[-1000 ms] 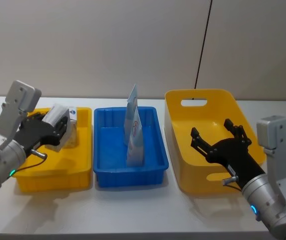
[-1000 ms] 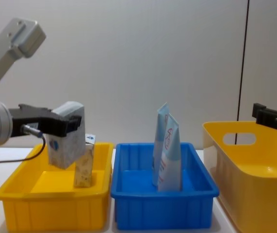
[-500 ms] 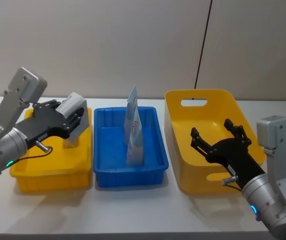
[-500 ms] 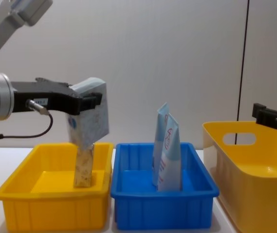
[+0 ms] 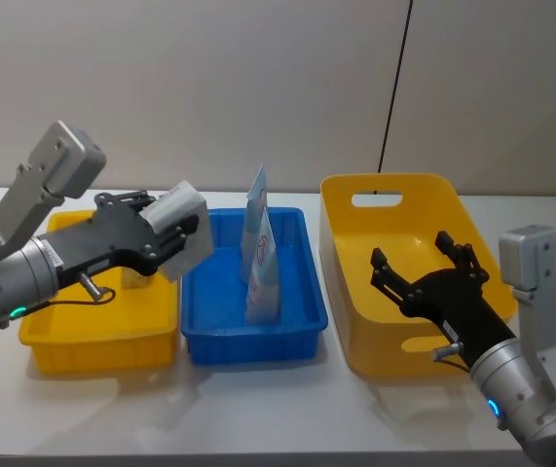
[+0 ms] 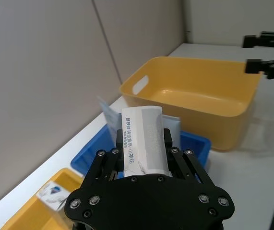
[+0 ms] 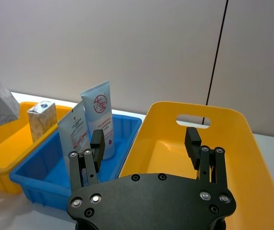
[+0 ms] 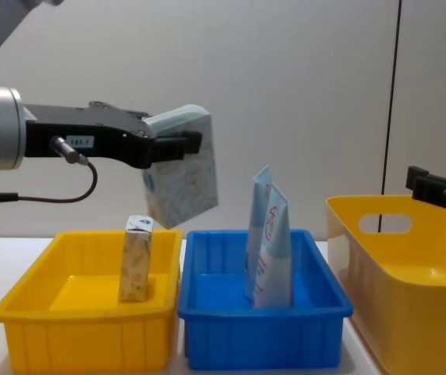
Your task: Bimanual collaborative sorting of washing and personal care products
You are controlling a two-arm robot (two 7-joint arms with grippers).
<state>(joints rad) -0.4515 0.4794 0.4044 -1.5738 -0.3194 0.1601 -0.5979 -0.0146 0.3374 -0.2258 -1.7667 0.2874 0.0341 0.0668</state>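
Note:
My left gripper [image 5: 174, 233] is shut on a speckled whitish carton [image 8: 182, 169], held tilted in the air above the border between the small yellow tray [image 8: 82, 336] and the blue tray [image 8: 262, 340]. The left wrist view has this carton [image 6: 144, 138] clamped between the black fingers. A second carton [image 8: 136, 260] stands upright in the small yellow tray. Two light-blue tubes [image 8: 269, 244] lean together in the blue tray. My right gripper [image 5: 410, 249] hovers open over the large yellow bin [image 5: 394, 181], holding nothing.
The three containers stand in a row on the white table [image 5: 258, 409]: small yellow tray on the left, blue tray in the middle, deep yellow bin [image 8: 410, 266] on the right. A grey wall with a thin dark seam runs behind.
My left gripper has lifted the carton out of the small yellow tray and carried it up and right, toward the blue tray. The right arm has stayed still.

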